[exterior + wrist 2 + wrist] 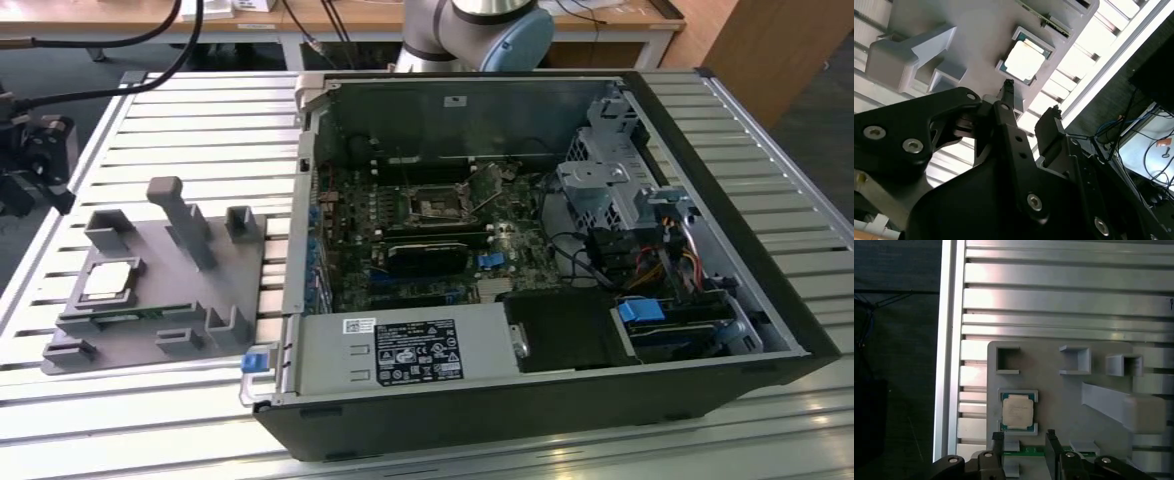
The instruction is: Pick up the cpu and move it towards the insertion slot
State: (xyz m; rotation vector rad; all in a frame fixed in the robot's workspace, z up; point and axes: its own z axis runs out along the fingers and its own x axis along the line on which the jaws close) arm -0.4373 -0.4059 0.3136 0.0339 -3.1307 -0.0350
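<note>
Hovering near the cpu (1017, 411), my claw (1024, 436) is part open and holds nothing. One tray (1069, 410) on the worktop (1054, 295) keeps one cpu in its pocket; one slot (438, 207) sits inside the case (534, 425), well apart.

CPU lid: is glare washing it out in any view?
Second wrist view: the cpu is blown out to near white, lid detail lost, and the table slats glare too. First wrist view: evenly lit, the cpu shows its pale lid and rim clearly. Exterior view: the cpu looks pale, with no hot spot.
</note>
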